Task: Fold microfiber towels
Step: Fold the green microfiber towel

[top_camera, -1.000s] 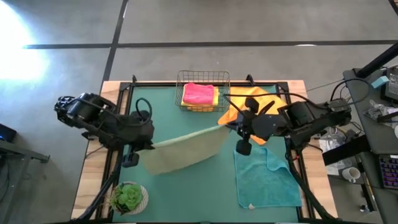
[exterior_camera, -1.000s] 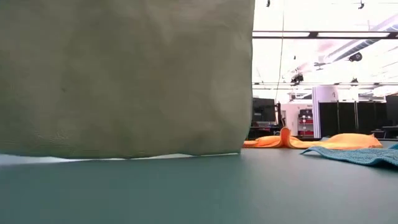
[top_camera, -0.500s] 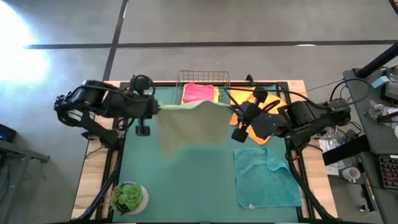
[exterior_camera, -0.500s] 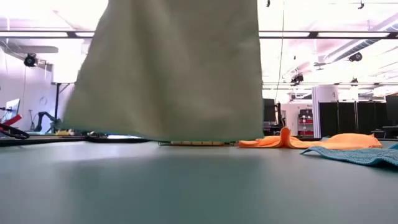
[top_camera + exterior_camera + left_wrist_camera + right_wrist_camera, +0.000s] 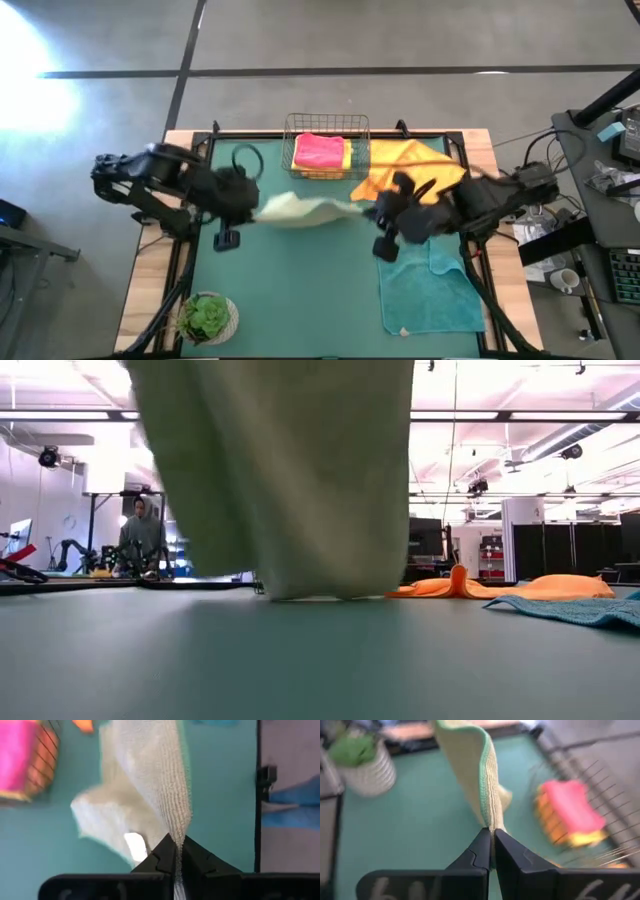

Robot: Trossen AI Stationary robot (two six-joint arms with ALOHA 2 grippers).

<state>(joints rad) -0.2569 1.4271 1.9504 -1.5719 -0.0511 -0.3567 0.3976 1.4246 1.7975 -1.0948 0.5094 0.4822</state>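
While both pincers stay clamped — sage towel (image 5: 300, 209) stretched left-right | hanging edge down — above mat (image 5: 300, 300)

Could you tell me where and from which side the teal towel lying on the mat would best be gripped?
Probably at the teal towel's far corner, coming from above: it lies flat on the mat, and that corner is already turned up slightly, giving fingers an edge. The right gripper, shut on the sage towel, is closest.
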